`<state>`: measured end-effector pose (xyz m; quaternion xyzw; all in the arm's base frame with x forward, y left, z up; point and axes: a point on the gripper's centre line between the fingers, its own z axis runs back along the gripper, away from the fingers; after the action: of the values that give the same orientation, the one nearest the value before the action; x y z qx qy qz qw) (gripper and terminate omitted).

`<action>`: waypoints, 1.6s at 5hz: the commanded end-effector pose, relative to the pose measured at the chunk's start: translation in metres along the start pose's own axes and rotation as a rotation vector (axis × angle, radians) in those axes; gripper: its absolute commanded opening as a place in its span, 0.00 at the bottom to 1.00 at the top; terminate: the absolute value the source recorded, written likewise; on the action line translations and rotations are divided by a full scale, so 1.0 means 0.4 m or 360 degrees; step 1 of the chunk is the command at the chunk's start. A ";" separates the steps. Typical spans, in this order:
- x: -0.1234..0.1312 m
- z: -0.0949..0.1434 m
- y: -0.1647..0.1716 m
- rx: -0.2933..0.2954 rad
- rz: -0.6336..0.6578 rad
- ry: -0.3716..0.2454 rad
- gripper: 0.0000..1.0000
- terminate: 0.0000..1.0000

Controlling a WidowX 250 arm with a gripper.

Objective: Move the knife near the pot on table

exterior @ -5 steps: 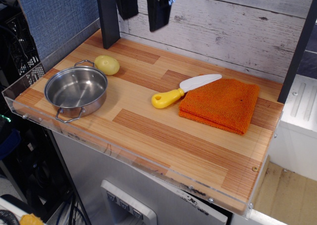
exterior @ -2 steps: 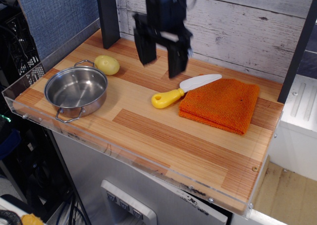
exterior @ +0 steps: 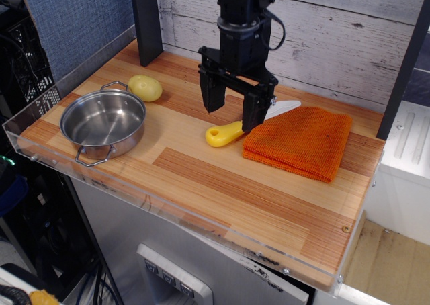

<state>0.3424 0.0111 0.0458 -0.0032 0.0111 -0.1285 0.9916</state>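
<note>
The knife [exterior: 224, 135] lies on the wooden table [exterior: 222, 184] near the middle, its yellow handle pointing front-left and its white blade [exterior: 287, 106] running back-right along the orange cloth. The steel pot [exterior: 103, 123] with two wire loop handles stands at the left end, well apart from the knife. My black gripper [exterior: 230, 117] hangs open just over the knife, one finger on each side of the spot where handle meets blade. It hides part of the blade and holds nothing.
A pale yellow potato [exterior: 146, 88] sits just behind the pot. A folded orange cloth [exterior: 300, 142] lies right of the knife. A dark post [exterior: 146, 23] stands at the back left. A clear acrylic rim [exterior: 134, 191] lines the table edges.
My gripper has come down from the top of the view and moved right, from above the back of the table to just over the knife. The knife, pot and potato have not moved.
</note>
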 end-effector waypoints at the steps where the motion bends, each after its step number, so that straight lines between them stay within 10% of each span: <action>1: 0.055 0.006 0.052 0.0016 -0.0025 0.0040 1.00 0.00; 7: -0.006 -0.071 0.029 0.0000 -0.0194 0.0303 1.00 0.00; 8: -0.005 -0.073 0.039 -0.0004 -0.0192 0.0327 0.00 0.00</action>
<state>0.3403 0.0229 0.0082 0.0040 0.1276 -0.1891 0.9736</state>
